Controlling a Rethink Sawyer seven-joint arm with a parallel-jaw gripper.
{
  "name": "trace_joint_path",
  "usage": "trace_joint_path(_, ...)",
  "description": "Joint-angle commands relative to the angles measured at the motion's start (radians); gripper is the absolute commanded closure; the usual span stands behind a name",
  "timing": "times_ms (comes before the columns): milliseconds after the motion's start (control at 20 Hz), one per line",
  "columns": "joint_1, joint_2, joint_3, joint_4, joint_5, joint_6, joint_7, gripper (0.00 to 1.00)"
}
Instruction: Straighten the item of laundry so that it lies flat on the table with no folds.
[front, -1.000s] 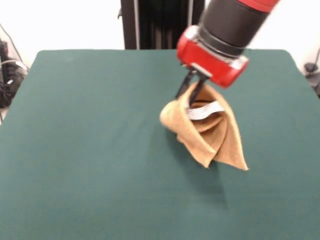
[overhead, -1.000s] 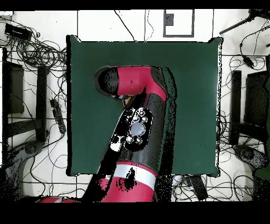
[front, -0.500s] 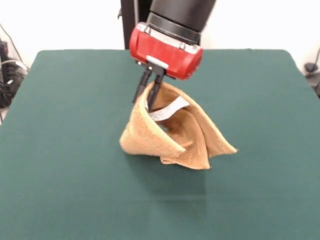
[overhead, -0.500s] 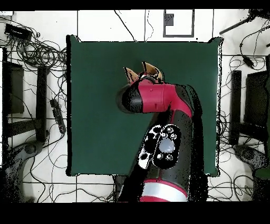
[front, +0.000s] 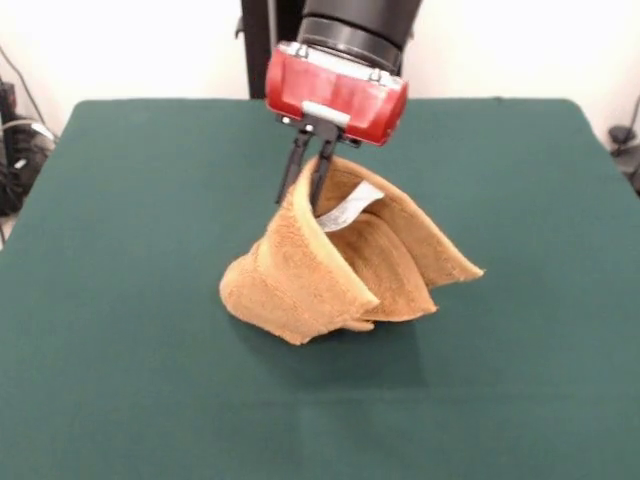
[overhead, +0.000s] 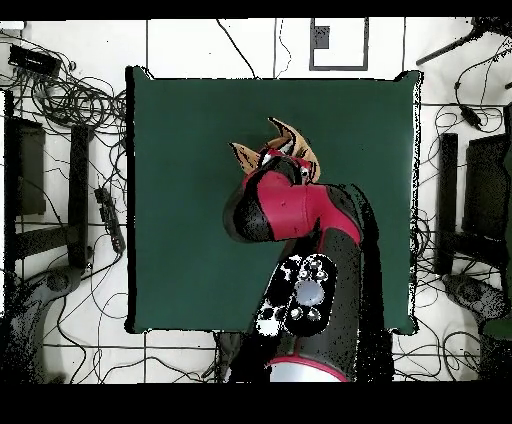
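Orange-tan terry towel (front: 330, 275) is pinched at its top edge by the closed claw (front: 309, 175). Its lower folds are rested on the green surface (front: 120, 300), bunched; overhead, it is mostly hidden, apparently under the arm.

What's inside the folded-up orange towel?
A white tag pokes out inside the orange-tan terry towel, just below the claw pinching its top edge. Deeper inside, the folds hide everything.

Off the worktop, tangled black cables (overhead: 70, 100) sprawl over the white tiled floor (overhead: 200, 40), dark stands (overhead: 447, 200) flank both sides in the overhead view, a square dark frame (overhead: 338, 45) lies beyond one edge, and a black post (front: 262, 48) rises against the white wall (front: 120, 45).
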Motion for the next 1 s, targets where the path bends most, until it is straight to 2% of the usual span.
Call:
trace_joint_path(50,0.099,0.1,0.015,0.158,0.031,-0.23,0.193,1.0)
trace_joint_path(150,0.122,0.127,-0.026,0.166,0.066,-0.313,0.212,1.0)
trace_joint_path(450,0.063,0.135,0.015,0.234,0.074,-0.521,0.205,1.0)
trace_joint_path(650,0.044,0.149,0.022,0.251,0.075,-0.605,0.186,1.0)
trace_joint_path(800,0.01,0.144,0.046,0.272,0.051,-0.659,0.188,1.0)
trace_joint_path(1000,-0.063,0.102,0.112,0.307,-0.072,-0.704,0.193,1.0)
